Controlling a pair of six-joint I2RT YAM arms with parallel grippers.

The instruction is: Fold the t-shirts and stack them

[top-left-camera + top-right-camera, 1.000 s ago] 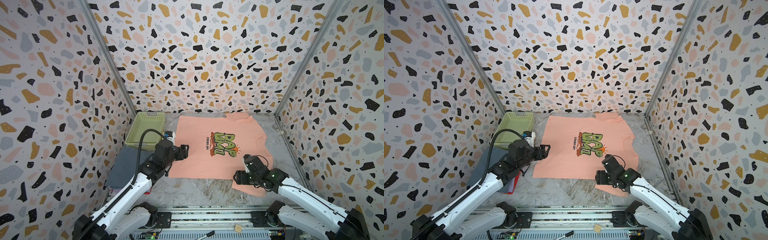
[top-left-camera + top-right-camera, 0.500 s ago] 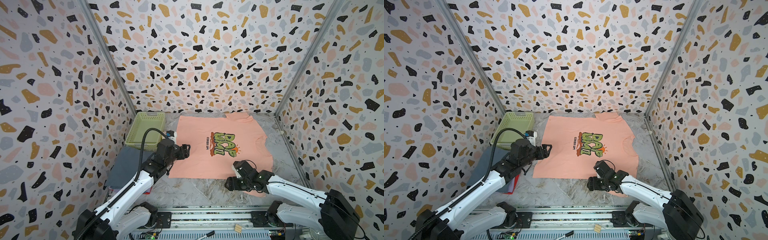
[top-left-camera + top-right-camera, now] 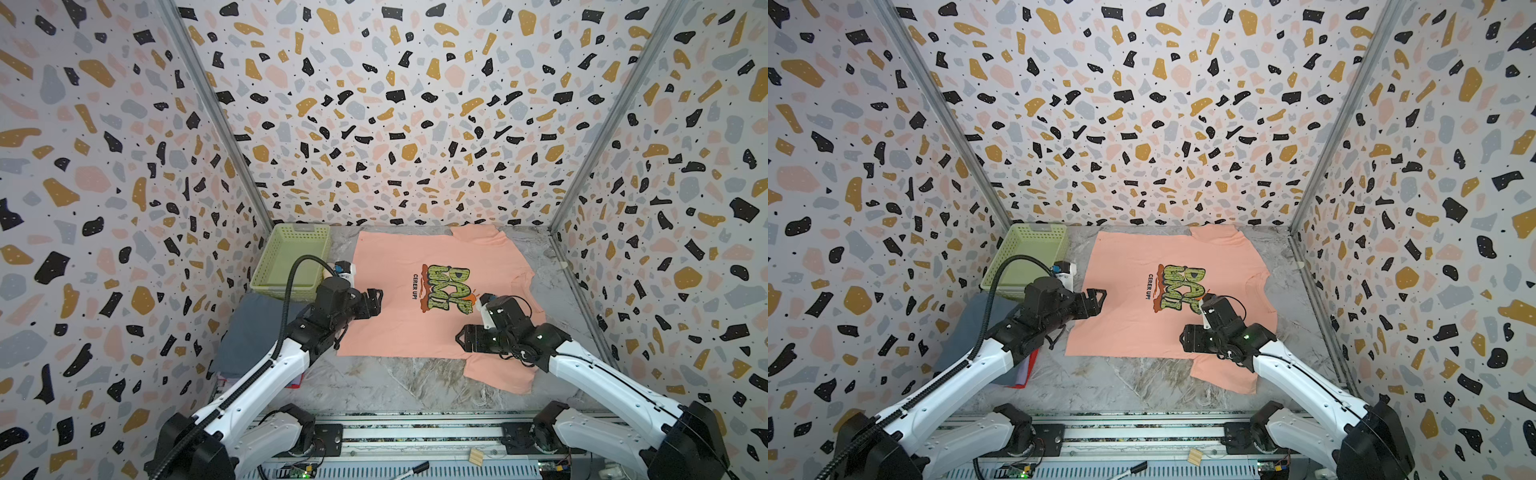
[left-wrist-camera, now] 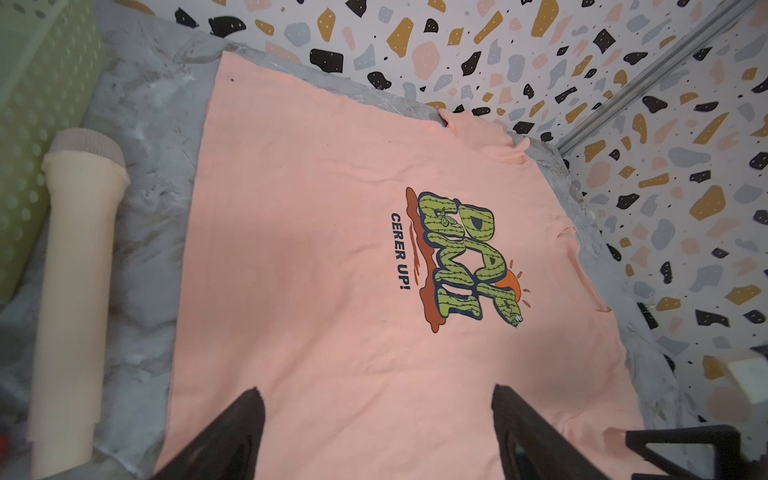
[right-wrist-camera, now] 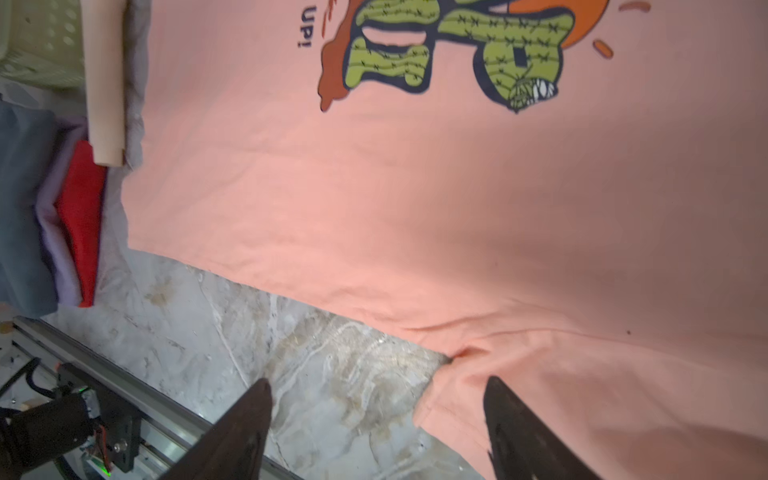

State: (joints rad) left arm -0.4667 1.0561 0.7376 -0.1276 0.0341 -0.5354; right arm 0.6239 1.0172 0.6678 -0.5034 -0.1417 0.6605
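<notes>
Salmon-peach cloth t-shirt with green bubble-letter print (image 3: 399, 299) lying flat, print up, mid-worktop: collar toward right edge, hem toward left edge, one short sleeve at far edge, the other sticking out toward near edge

Left fingers (image 4: 232, 440) spread wide, empty, hovering over the hem end of the shirt. Right fingers (image 5: 245, 428) also spread and empty, straddling the armpit notch by the near sleeve, one over bare marble worktop (image 5: 316, 353), one over cloth

Folded stack at near-left corner: slate-grey shirt (image 5: 20, 208) on top, edges of lavender shirt (image 5: 54, 232) and red shirt (image 5: 83, 216) peeking out below. Pale green perforated plastic basket (image 3: 291, 257) at far-left corner, beige wooden stick (image 4: 75, 291) between basket and hem, near the cloth

Looks like set-up for the first lengthwise fold, nothing gripped yet. To do it well:
- Bring both sets of fingers down onto the near long edge together, left at hem corner, right at armpit
- Pinch both layers, not just the top one
- Lift only enough to clear, then carry toward far edge in parallel for a straight crease
- Fold the near sleeve inward with the side
- Flatten the small puckers at the armpit
- Keep the left side clear of the stick
</notes>
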